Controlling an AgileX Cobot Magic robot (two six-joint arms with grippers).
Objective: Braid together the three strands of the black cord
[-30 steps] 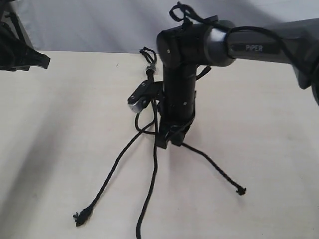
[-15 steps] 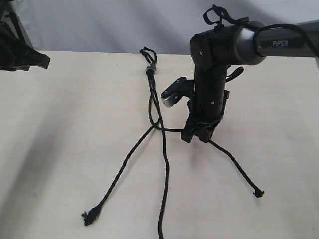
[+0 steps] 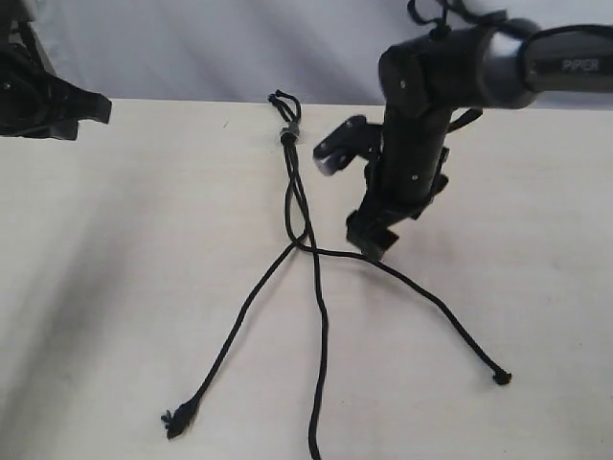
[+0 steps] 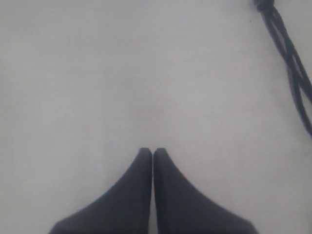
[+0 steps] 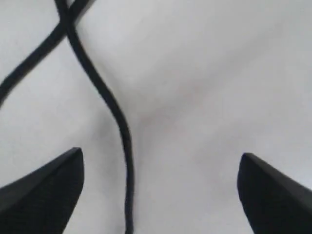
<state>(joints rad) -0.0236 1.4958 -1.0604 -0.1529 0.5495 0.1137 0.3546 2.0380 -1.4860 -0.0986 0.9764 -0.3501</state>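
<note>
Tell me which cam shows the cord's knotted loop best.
Exterior view: the knotted loop is whole and sharp, with the strands running from it. Left wrist catches only blurred strands, the loop barely in frame, if at all. Right wrist shows just strands crossing, no loop.

A pale beige table meets a grey backdrop

Pale table, black cord lying flat, three strands fanned apart

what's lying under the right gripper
One strand of the black cord lies on the table beneath the open right gripper. Nothing else shows there; its fingers cover the table directly below them.
</note>
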